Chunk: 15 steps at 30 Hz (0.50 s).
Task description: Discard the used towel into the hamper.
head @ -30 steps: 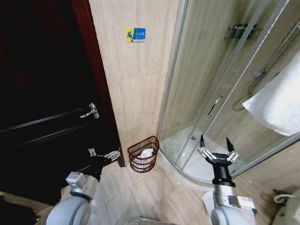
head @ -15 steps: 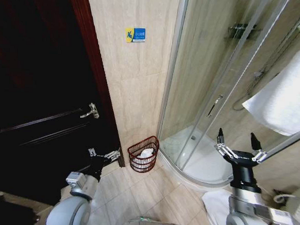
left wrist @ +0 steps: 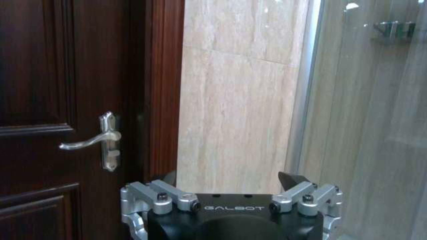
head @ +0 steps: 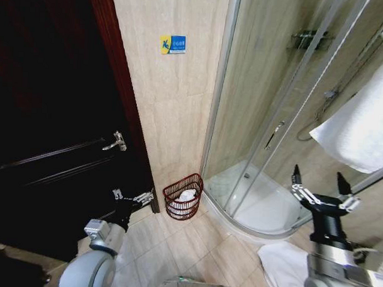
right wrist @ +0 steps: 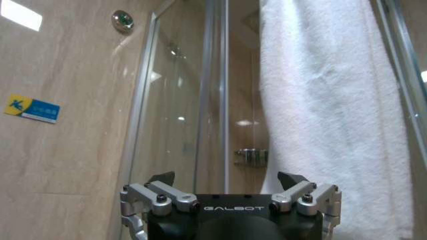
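The right gripper (head: 316,184) is held up in front of the glass shower enclosure (head: 275,102), fingers spread wide and nothing between them. In the right wrist view the same gripper (right wrist: 227,179) is seen with both fingertips well apart, pointed toward a white towel (right wrist: 327,110) hanging beside the shower glass. In the head view that towel (head: 359,127) is draped over a rail above and to the right of the gripper, apart from it and not touched.

The left gripper (head: 133,197) is parked low by the dark wooden door (head: 48,113), its fingers also open and empty; in the left wrist view this gripper (left wrist: 227,179) faces the door handle (left wrist: 100,142) and the tiled wall (left wrist: 233,95).

The hamper (head: 183,197) stands on the floor in the corner where the tiled wall meets the shower frame, upright, with something white already lying inside (whether that is a towel cannot be told). Another white cloth (head: 288,266) lies on the floor close to the right arm's base.

The relation that matters: the hanging towel lies up and to the right of the right gripper, its long axis running down from the rail, while the hamper lies low and to the left, between the two arms. The right arm is clearly the nearer one to the towel; the left gripper is the nearer one to the hamper. A grasp is judged not yet begun.
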Tool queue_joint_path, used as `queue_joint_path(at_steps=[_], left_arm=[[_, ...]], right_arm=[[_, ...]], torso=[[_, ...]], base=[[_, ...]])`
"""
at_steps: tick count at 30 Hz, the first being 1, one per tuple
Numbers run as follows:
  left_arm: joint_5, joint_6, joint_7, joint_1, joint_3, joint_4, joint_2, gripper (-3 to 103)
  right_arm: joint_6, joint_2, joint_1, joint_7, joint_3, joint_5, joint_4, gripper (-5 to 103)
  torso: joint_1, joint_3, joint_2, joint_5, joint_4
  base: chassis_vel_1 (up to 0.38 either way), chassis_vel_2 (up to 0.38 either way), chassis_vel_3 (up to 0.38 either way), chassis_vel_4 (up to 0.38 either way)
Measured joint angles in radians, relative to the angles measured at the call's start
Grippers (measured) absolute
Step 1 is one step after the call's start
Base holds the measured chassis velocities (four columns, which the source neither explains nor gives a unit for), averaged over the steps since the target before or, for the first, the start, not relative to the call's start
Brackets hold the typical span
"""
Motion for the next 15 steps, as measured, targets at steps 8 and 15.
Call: queue_joint_path(at_steps=[8,15], left_arm=[[0.0,0.0,0.0,0.0,0.0,0.0,0.0,100],[0.0,0.0,0.0,0.0,0.0,0.0,0.0,100]], right_arm=[[-0.002,-0.008,0.0,-0.003,0.005,0.019,-0.001,100],[-0.009,-0.012,0.02,-0.003,-0.029,-0.004,-0.002,100]], torso=[[0.0,0.0,0.0,0.0,-0.0002],[0.0,0.0,0.0,0.0002,0.0]], base=[[-0.138,-0.143,0.136,0.132],[-0.228,-0.231,0.228,0.22]])
